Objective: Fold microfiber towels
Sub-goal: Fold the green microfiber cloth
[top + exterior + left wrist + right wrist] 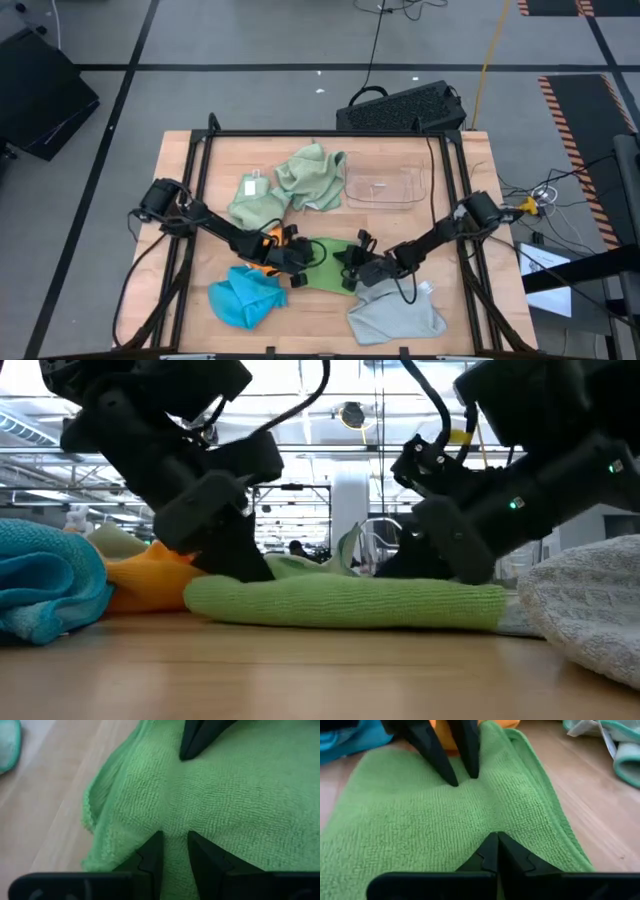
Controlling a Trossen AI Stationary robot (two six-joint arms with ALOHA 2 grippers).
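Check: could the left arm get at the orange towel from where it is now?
Probably yes: the orange towel lies right beside the left gripper, nothing on top, but that gripper is now pressed into the bright green towel.

On the pale wood table [190, 180] we see a bright green towel [325, 272] at the centre, an orange one [262, 243] and a bright blue one [245, 296] toward the front left corner, a light grey one [395, 312] at the front edge, and two pale sage cloths [310, 178] beside a clear tray [385, 186]. Both grippers [455, 767] are black.
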